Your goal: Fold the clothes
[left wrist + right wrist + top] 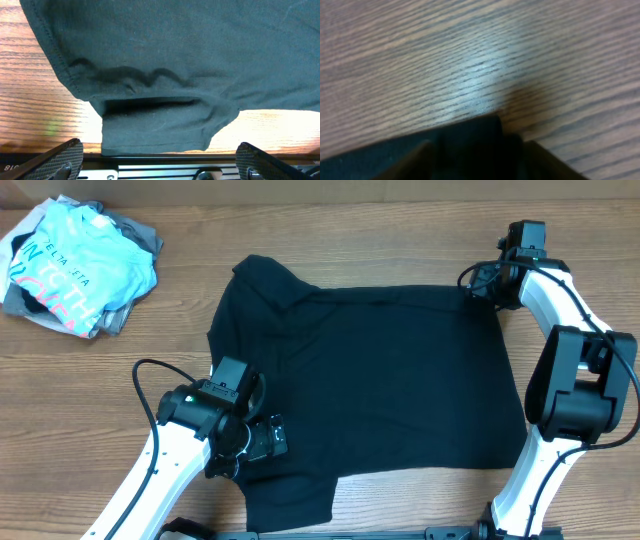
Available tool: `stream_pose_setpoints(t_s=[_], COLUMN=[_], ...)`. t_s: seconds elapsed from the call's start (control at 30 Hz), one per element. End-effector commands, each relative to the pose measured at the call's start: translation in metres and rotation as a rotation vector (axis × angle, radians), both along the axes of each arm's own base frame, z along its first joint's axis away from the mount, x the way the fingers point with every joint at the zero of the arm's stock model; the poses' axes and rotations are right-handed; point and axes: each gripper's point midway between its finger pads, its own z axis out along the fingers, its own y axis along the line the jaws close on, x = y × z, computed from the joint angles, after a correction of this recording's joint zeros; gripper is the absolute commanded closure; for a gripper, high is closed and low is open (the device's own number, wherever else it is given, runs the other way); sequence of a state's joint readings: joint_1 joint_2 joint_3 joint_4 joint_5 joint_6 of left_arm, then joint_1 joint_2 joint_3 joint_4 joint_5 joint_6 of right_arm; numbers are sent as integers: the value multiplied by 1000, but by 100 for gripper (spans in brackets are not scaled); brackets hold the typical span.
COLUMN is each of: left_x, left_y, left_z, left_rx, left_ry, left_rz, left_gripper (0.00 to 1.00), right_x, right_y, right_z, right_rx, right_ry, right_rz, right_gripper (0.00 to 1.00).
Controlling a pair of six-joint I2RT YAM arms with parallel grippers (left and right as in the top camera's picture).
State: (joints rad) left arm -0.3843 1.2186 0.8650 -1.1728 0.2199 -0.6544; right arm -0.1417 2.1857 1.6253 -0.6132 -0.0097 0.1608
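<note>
Overhead showed the shirt (380, 380) spread nearly flat mid-table (400, 230), sleeves toward the left, hem toward the right. It was plain black, with mild wrinkles and one sleeve (155, 130) bunched and creased at its seam in the left wrist view. No label was visible. Judged soft, light and limp: it would sag and drag if lifted by one point, so corners, hem edge or shoulder seams look like the best places to hold, pinching a single layer cleanly. The left claw (268, 438) sat over the near sleeve area, fingers wide apart, holding nothing. The right claw (480, 280) was at the far hem corner; the right wrist view was blurred, with only a black fabric corner (470, 145) low in frame, so I cannot tell whether it was clamped. Well apart, at the far left corner, a blue tee (70, 270) lay heaped on grey garments (140, 230).
</note>
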Motion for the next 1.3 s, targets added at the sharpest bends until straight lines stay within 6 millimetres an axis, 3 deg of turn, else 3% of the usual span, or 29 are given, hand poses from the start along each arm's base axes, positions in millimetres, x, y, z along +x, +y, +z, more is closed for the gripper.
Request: stream_pose_setpoints(t_s=[0.0, 0.37, 0.6, 0.77, 0.97, 1.17, 1.27], left_x=[8, 9, 8, 9, 9, 9, 9], left_y=[1, 1, 1, 1, 1, 2, 3], left_z=[4, 4, 4, 4, 4, 4, 4], left_rx=[8, 7, 7, 10, 11, 17, 21], left_ry=[-26, -30, -29, -31, -31, -33, -35], left_rz=[2, 2, 2, 2, 2, 2, 3], left_gripper=[0, 0, 0, 0, 0, 0, 0], right_x=[6, 7, 5, 8, 21, 47, 58], right_y=[-6, -3, -2, -7, -8, -12, -28], right_z=[1, -5, -15, -11, 6, 41, 54], right_rx=[-29, -32, -35, -56, -46, -39, -85], right_ry=[-10, -4, 19, 11, -34, -136, -198], right_rz=[-9, -3, -3, -17, -46, -87, -165], right_gripper=[51, 68, 93, 96, 96, 96, 96])
